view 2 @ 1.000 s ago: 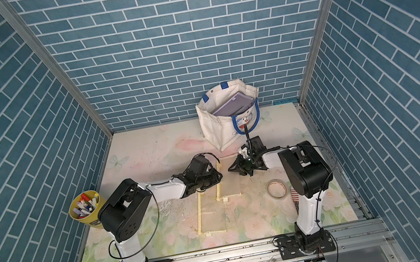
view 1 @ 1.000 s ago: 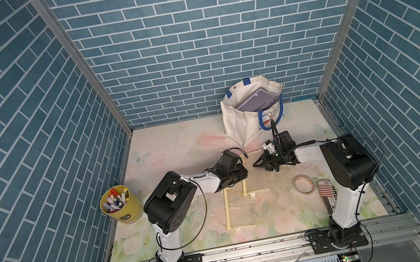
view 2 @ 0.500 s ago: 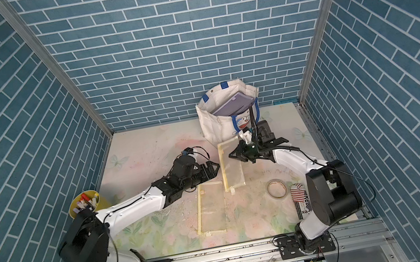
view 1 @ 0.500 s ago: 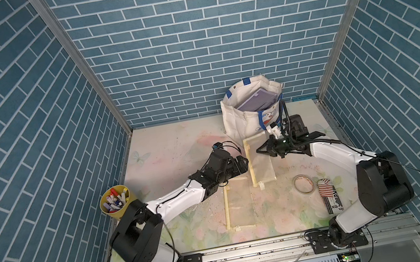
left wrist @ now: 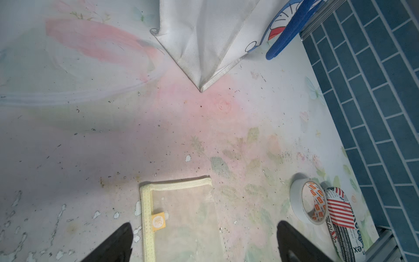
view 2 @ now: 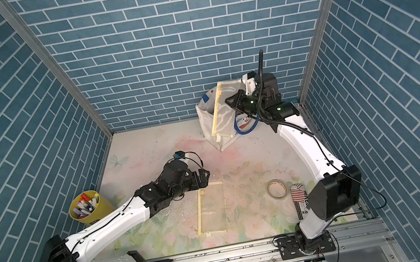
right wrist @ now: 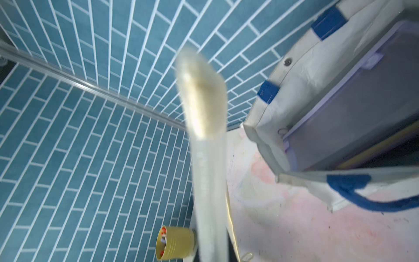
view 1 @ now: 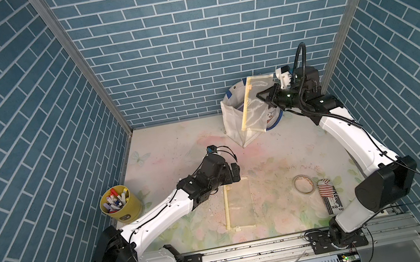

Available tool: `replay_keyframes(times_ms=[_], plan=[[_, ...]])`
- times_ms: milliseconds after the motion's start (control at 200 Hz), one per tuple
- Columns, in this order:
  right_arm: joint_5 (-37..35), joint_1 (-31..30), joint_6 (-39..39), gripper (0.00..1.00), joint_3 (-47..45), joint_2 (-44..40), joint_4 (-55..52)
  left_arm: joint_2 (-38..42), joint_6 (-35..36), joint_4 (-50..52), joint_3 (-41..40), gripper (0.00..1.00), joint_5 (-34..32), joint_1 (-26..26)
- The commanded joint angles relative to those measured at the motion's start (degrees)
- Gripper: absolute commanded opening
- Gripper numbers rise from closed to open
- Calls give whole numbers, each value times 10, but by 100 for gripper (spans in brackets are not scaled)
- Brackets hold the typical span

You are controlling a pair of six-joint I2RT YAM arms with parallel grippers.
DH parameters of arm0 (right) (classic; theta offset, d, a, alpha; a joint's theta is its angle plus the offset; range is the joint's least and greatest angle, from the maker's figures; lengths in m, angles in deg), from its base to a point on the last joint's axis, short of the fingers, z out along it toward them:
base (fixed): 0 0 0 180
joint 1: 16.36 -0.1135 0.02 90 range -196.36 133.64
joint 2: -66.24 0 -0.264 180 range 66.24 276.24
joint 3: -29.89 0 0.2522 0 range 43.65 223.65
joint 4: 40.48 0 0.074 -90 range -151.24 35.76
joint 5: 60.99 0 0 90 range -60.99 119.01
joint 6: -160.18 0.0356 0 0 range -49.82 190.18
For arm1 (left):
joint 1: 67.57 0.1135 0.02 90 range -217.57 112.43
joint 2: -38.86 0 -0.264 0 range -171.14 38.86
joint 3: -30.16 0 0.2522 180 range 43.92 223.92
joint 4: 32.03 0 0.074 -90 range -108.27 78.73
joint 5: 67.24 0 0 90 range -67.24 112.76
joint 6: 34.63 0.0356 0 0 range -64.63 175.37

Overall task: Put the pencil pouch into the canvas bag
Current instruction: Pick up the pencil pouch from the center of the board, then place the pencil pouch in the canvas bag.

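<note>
My right gripper (view 1: 266,98) clamps the mesh pencil pouch (view 1: 256,110) over the canvas bag (view 1: 231,122); my left gripper (left wrist: 204,245) stands wide open.

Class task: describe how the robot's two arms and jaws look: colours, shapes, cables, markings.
The left arm and right arm share smooth white link shells joined by bulky matte-black joint housings. Thin black cables run along the shells; a thick ribbed black hose arches over the right wrist. A small blue part sits on the left wrist. The jaws are black and tapered.

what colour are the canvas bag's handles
Blue; the handle shows best in the left wrist view.
</note>
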Motion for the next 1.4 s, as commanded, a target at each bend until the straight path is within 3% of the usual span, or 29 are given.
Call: replay_keyframes(times_ms=[0, 85, 440, 585, 1020, 1390], plan=[[-57, 11, 74, 0, 42, 71, 79, 24, 25, 25, 22, 99, -31, -23], [-74, 15, 107, 0, 55, 106, 155, 39, 27, 14, 14, 99, -41, -35], [-161, 26, 152, 0, 146, 224, 274, 90, 2, -28, -46, 99, -56, -45], [-187, 26, 126, 0, 132, 227, 299, 90, 2, -31, -45, 99, -62, -45], [-195, 12, 84, 0, 71, 223, 255, 99, 12, -84, -58, 99, -46, -45], [-208, -9, 81, 0, 58, 227, 197, 155, 7, -65, -81, 99, -84, -45]])
